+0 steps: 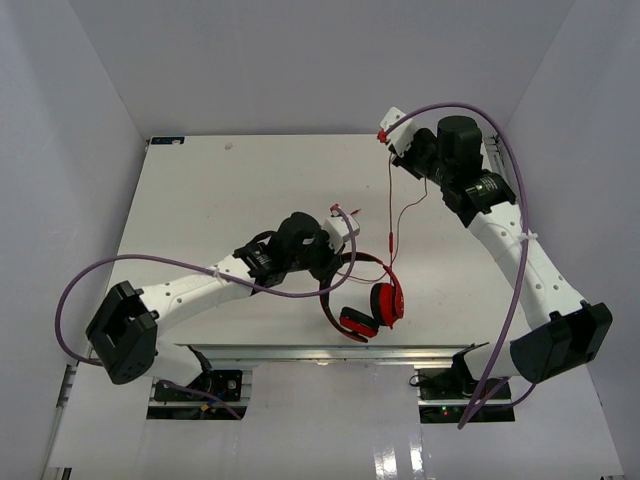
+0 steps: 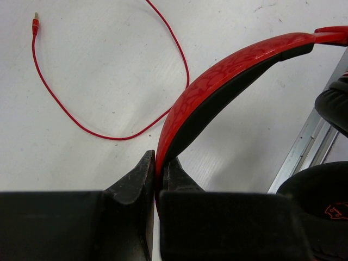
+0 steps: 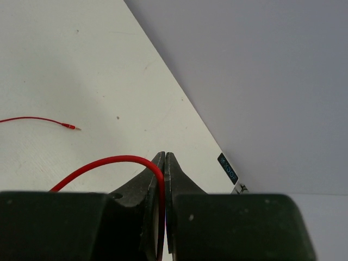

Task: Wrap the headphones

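Observation:
The red headphones hang near the table's front edge. My left gripper is shut on the red headband, which rises from between its jaws. The thin red cable runs from the headphones up the table to my right gripper, raised at the far right. That gripper is shut on the cable, which arcs out to its left. The cable's plug rests on the table, also seen in the right wrist view as the plug.
Purple arm cables loop off both arms. An aluminium rail runs along the table's near edge beside the ear cups. White walls close in the table at the back and sides, close to the right gripper.

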Controlling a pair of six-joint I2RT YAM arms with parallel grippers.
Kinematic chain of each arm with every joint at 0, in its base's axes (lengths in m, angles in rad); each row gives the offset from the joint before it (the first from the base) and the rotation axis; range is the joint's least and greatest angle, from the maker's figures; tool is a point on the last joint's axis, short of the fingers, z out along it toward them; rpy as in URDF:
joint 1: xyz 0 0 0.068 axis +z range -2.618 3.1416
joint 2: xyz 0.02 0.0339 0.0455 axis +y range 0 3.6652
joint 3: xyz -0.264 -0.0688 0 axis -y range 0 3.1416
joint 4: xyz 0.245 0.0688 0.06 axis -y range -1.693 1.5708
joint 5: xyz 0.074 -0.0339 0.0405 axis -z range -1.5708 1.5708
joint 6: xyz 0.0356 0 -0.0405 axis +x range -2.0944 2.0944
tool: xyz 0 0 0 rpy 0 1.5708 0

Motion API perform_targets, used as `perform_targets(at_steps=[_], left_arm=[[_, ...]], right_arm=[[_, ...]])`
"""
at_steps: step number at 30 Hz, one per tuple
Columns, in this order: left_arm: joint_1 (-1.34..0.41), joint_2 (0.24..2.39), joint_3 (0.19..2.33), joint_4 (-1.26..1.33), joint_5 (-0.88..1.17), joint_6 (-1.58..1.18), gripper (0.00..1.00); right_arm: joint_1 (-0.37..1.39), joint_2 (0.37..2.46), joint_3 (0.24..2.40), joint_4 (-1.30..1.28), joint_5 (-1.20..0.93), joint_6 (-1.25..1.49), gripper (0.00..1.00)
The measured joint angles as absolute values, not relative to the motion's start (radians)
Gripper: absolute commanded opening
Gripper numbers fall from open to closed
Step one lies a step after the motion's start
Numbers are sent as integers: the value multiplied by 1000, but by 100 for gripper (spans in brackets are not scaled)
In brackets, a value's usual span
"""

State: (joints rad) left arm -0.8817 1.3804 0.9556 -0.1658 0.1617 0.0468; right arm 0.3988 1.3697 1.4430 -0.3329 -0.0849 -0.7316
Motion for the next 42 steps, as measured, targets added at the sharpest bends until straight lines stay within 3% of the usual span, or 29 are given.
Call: perform_targets(at_steps=[21, 32, 42], left_arm=[[-894, 1048, 957, -119, 207, -46, 0], [-894, 1139, 1253, -46, 26, -176, 0], [-896, 1223, 1323, 132, -255, -322, 0]], right_arm=[[325, 1295, 1229, -311, -184, -574, 8], [266, 1270, 1029, -139, -669, -301, 8], [261, 1299, 911, 418, -1063, 267, 8]])
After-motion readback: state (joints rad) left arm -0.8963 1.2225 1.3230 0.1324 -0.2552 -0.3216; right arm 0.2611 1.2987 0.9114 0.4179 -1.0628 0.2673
